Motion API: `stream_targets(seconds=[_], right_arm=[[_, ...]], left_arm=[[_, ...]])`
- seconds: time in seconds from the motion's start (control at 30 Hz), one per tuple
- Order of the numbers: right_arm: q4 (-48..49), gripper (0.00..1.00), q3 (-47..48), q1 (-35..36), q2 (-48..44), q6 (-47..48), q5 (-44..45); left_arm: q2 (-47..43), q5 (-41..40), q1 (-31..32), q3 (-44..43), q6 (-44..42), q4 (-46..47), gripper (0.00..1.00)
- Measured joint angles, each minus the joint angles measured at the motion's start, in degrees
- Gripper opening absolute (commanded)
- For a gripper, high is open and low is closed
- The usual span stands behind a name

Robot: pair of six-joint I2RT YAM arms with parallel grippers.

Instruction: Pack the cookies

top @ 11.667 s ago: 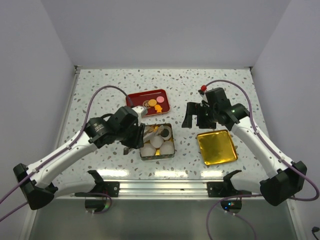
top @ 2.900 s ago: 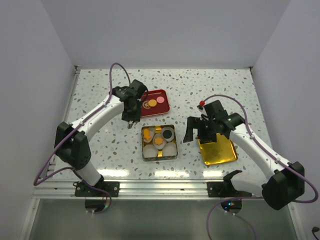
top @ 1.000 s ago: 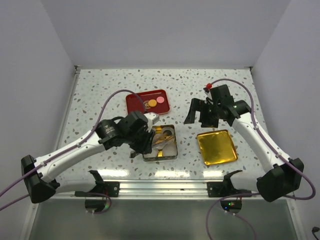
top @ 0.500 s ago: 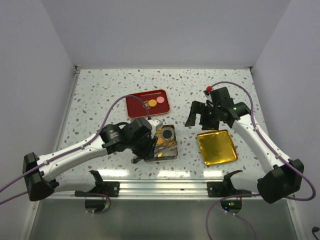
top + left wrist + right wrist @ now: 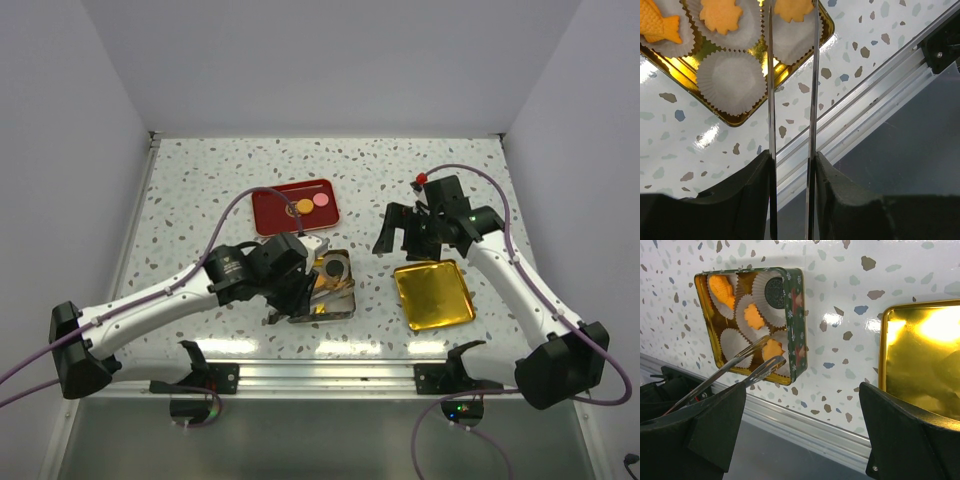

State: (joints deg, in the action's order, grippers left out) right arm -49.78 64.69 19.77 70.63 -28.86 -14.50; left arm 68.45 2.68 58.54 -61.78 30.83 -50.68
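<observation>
Over the last three seconds or so my left arm has swung from the red tray (image 5: 270, 198) down to the tin (image 5: 798, 315). The right arm has drawn back from the gold lid (image 5: 433, 297) toward the rear of the desk (image 5: 200, 180).

The left gripper (image 5: 791, 165) is partly closed and clamped on a pair of metal tongs (image 5: 770, 100), whose thin blades reach out over the tin. Between the tong tips sits an orange flower cookie (image 5: 773, 348), over one of the white paper cups (image 5: 732, 80) toward the tin's near edge. I cannot tell whether it is pinched or already lying in its cup.

Three other cookies sit in the tin, each in a cup: an orange fish cookie (image 5: 721, 290), a dark cookie (image 5: 775, 290) and a second flower cookie (image 5: 754, 316). On the red tray lie a round orange cookie (image 5: 305, 206) and a pink cookie (image 5: 322, 199), just beside each other.

The right gripper (image 5: 397, 233) hangs spread wide with nothing in it, above the desk between the tin and the gold lid.
</observation>
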Motion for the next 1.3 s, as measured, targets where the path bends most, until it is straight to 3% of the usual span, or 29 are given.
stream_targets(seconds=[0.6, 1.0, 1.3], right_arm=[[0.1, 0.99, -0.8, 0.0, -1.0, 0.0, 0.0], [0.0, 0.99, -2.7, -0.2, -2.9, 0.0, 0.0], [-0.2, 0.99, -3.3, -0.4, -4.6, 0.0, 0.0]], left_arm=[[-0.6, -0.5, 0.0, -1.2, -0.4, -1.4, 0.5], [-1.9, -1.5, 0.0, -1.4, -0.2, -2.1, 0.49], [0.0, -9.8, -2.0, -12.6, -0.1, -7.4, 0.5]])
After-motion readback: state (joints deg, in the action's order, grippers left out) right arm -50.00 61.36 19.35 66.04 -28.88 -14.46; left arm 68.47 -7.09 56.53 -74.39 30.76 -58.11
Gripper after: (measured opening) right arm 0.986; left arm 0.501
